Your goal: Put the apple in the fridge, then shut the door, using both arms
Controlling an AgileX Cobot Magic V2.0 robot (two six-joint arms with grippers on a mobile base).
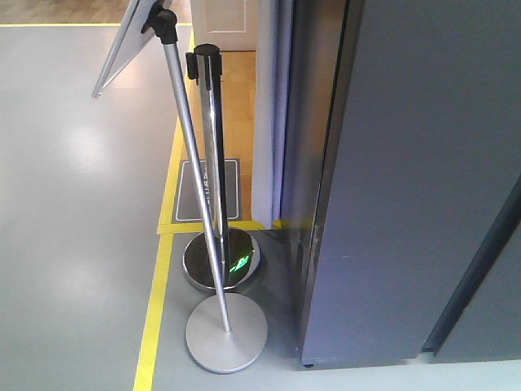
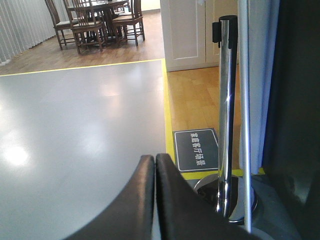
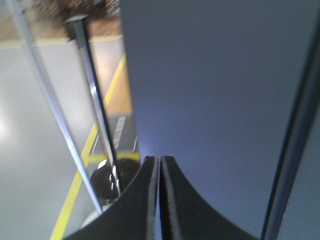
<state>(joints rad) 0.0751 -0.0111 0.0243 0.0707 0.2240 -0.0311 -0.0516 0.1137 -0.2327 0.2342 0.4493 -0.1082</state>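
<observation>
From my station I take the fridge (image 1: pixel 407 179) as my landmark: its dark grey outer panels fill the right side of the front view, standing tall with the long axis upright. A dark seam runs down the face toward the lower right, and I read the panel beyond it as the door (image 1: pixel 496 318), apparently shut or nearly so, though I can't tell for sure from this angle. No white lining or shelves show anywhere.

The apple is not visible in any view, so I can't say where it is. Neither hand carries it.

My left hand (image 2: pixel 155 162) is clenched, fingers pressed together with nothing between them. It points away from the fridge, which lies off to its right as a dark edge, toward the open grey floor (image 2: pixel 75 140). Just left of the fridge stand a chrome stanchion post (image 2: pixel 226 100) and a thinner slanted sign pole (image 1: pixel 195 179).

My right hand (image 3: pixel 159 162) is also clenched and empty, and it faces the fridge panel squarely and near, with the seam off to its right.

I judge the right arm to be the nearer one to the door, so any final push on that panel would fall to it, moving straight ahead.
</observation>
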